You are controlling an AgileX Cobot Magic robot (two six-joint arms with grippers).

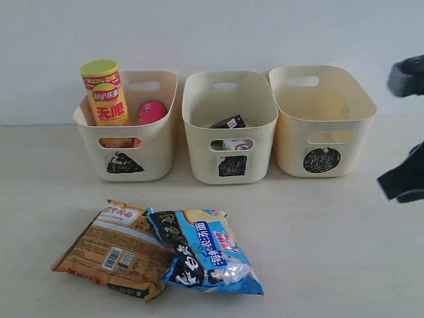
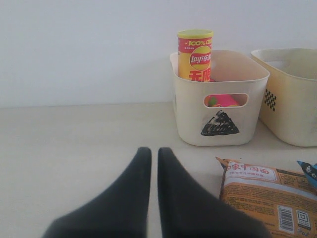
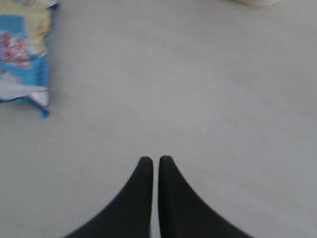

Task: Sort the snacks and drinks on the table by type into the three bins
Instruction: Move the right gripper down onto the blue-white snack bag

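Note:
Three cream bins stand in a row at the back of the table. The triangle bin holds an upright yellow-red chip tube and a pink tube. Inside the square bin are a dark purple carton and a blue-white carton. The circle bin shows nothing inside. At the front lie an orange-brown bag and, overlapping it, a blue-black bag. My left gripper is shut and empty, beside the orange bag. Over bare table, my right gripper is shut too.
A plain white wall rises behind the bins. Dark parts of the right arm show at the right edge of the exterior view, to the right of the circle bin.

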